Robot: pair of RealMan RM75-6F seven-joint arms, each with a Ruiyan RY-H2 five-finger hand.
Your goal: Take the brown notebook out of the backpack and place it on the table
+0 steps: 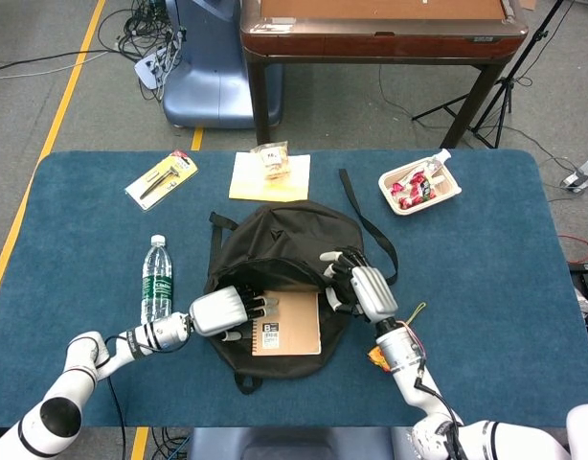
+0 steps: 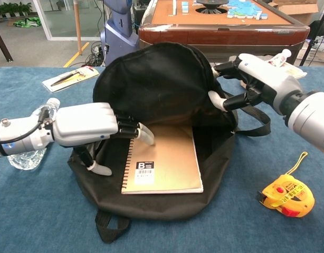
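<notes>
The black backpack (image 1: 284,240) (image 2: 156,79) lies open in the middle of the blue table. The brown spiral notebook (image 1: 292,324) (image 2: 167,158) lies flat in its mouth, cover up. My left hand (image 1: 222,311) (image 2: 88,124) reaches in from the left. Its fingers (image 2: 143,134) stretch over the spiral edge and touch the cover, while its thumb (image 2: 100,169) sits lower by the bag's rim, not closed on the book. My right hand (image 1: 361,283) (image 2: 257,74) grips the bag's upper flap at the right side and holds it up.
A water bottle (image 1: 157,278) (image 2: 27,150) lies just behind my left forearm. A yellow tape measure (image 2: 286,197) (image 1: 378,356) sits right of the bag. Further back are a white snack tray (image 1: 418,187), a yellow sheet (image 1: 270,175) and a tool pack (image 1: 162,179).
</notes>
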